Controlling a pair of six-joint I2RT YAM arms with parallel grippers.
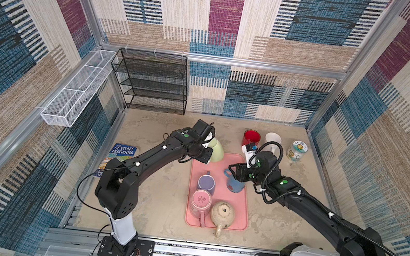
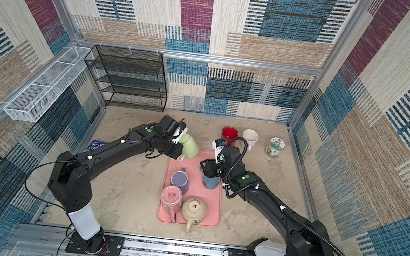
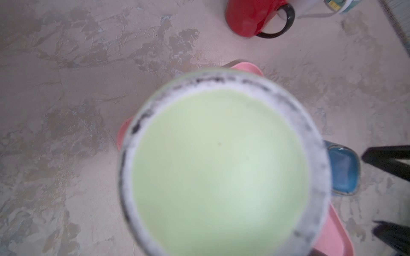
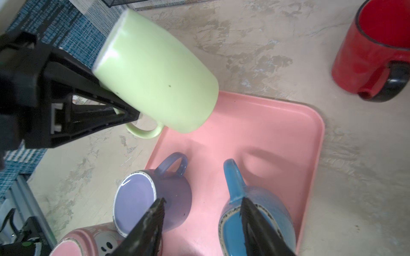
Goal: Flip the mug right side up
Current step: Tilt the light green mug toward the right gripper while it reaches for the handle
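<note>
Mug hangs tilted, pale green, its base ring scuffed.

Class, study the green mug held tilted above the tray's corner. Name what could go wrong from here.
1. The left claw pinches the green mug only near its handle, and the mug hangs tilted. It may slip or swing and drop onto the rim of the pink tray.
2. The right claw hangs open just over the purple mug and the blue mug. A careless move might knock either.

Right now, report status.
Left gripper shut on pale green ceramic mug, tilted above pink tray corner. Right gripper open over blue glazed mug. Nothing blocking.
</note>
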